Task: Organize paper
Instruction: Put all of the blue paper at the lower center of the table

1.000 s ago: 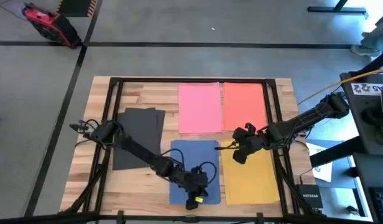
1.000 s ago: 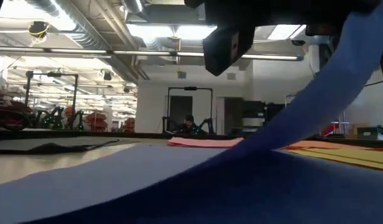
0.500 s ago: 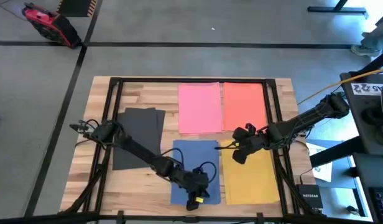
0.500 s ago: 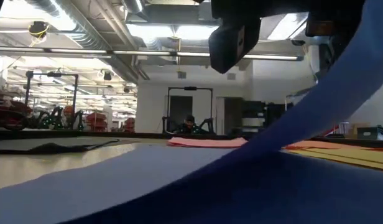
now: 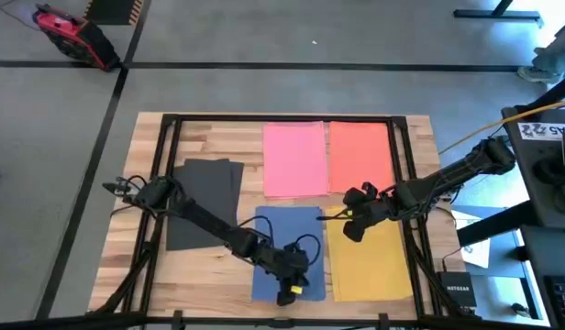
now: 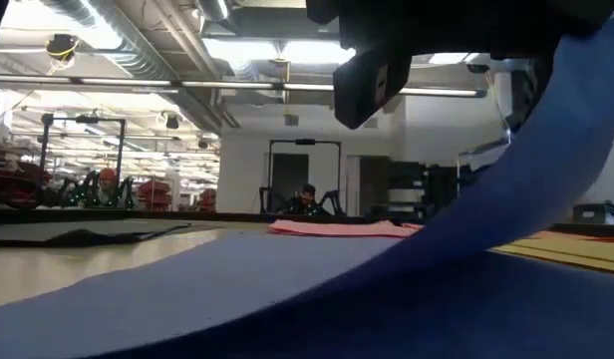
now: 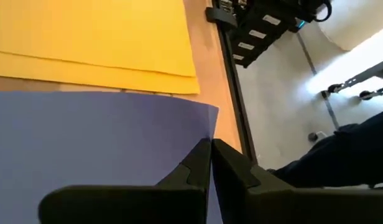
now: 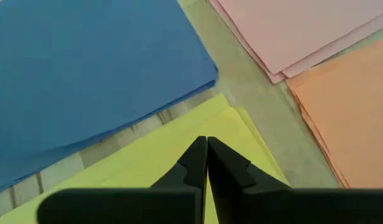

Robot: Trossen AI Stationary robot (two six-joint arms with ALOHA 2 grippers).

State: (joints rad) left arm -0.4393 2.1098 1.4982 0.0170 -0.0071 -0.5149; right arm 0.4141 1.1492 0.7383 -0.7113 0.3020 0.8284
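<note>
The left gripper [image 5: 289, 286] was pinched on the middle of the near edge of the blue paper [image 5: 281, 236], lifting that edge off the wooden table [image 5: 209, 142] into a curl. Beside the blue stack lay the yellow paper [image 5: 374, 261], where the right gripper [image 5: 348, 226] sat with fingers pressed together at its far corner. Beyond the blue were the pink paper [image 5: 294, 159] and orange-red paper [image 5: 360, 154]; the black paper [image 5: 205, 197] lay on the blue's other side.
</note>
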